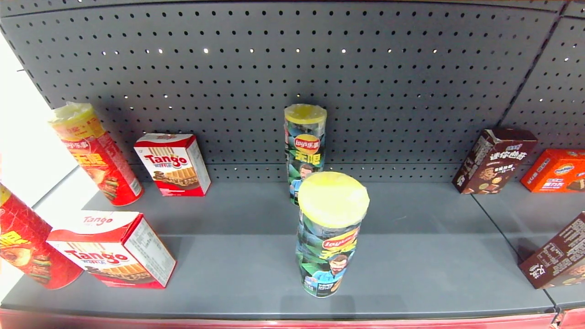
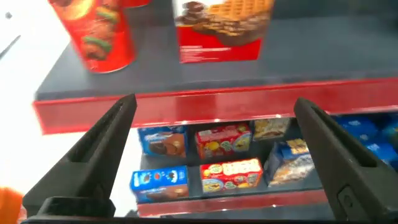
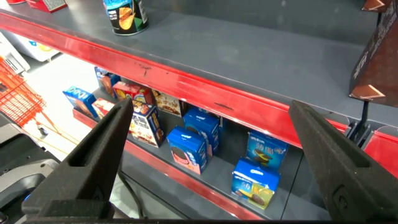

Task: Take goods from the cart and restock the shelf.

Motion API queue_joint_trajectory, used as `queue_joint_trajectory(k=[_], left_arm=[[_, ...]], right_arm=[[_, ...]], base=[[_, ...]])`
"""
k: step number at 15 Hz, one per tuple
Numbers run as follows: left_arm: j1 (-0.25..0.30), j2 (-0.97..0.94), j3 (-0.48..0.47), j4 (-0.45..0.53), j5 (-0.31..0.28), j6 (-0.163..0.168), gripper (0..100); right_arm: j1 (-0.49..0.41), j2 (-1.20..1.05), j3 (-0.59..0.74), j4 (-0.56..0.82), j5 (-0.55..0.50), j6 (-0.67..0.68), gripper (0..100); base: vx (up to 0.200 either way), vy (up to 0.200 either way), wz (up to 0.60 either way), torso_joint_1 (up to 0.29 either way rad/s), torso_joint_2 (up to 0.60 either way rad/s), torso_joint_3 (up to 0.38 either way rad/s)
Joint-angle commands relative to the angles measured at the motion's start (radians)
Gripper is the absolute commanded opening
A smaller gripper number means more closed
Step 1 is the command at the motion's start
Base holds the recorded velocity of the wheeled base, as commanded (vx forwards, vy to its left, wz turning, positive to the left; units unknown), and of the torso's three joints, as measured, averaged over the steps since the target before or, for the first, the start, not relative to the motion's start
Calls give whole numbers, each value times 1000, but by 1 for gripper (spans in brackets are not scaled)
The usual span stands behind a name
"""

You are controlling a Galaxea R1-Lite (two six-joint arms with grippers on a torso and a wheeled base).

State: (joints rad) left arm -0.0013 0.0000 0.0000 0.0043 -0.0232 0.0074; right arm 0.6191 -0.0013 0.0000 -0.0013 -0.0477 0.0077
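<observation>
Both grippers hang just in front of the shelf's [image 1: 411, 256] red front lip [image 2: 217, 102], fingers spread wide and empty. The left gripper [image 2: 213, 106] faces the shelf's left end. The right gripper [image 3: 211, 104] faces the stretch farther right.

On the grey shelf, two green cans with yellow lids stand upright in the middle, one behind the other and apart. The front green can [image 1: 330, 237] is near the lip and the rear green can [image 1: 305, 146] is against the pegboard [image 1: 274, 68]. Each label carries a red-and-yellow logo badge, yellow lettering and a drawn figure in blue.

At the left stand a rear red can [image 1: 96, 155] and a front red can [image 1: 27, 246], both with yellow lettering and a burger picture. Beside them are two red-and-white boxes with red lettering and a wafer picture: the rear wafer box [image 1: 173, 164] and the front wafer box [image 1: 114, 249].

At the right, a rear brown box [image 1: 493, 160] and a front brown box [image 1: 555, 258] bear pale lettering, the rear one also biscuit pictures. An orange box [image 1: 555, 170] stands just beyond the rear one.

On the lower shelf [image 3: 205, 186] stand blue boxes [image 3: 186, 146] and red-and-yellow boxes [image 2: 224, 140], their print too small to read. An orange wire frame [image 3: 15, 87] shows on the floor side.
</observation>
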Motion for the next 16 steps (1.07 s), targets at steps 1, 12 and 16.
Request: queue_joint_trajectory(k=[1, 12, 16], left_arm=[[1, 5, 0, 0, 35, -4, 100], [-2, 5, 0, -1, 20, 2, 100], [-3, 5, -2, 2, 9, 3, 100]], right_arm=[[1, 1, 0, 0, 0, 0, 100], [19, 248, -370, 0, -118, 123, 100], [28, 449, -497, 58, -57, 95, 100]], base=[[0, 0, 0, 0, 0, 0], [0, 0, 0, 0, 0, 0], [0, 0, 0, 0, 0, 0]])
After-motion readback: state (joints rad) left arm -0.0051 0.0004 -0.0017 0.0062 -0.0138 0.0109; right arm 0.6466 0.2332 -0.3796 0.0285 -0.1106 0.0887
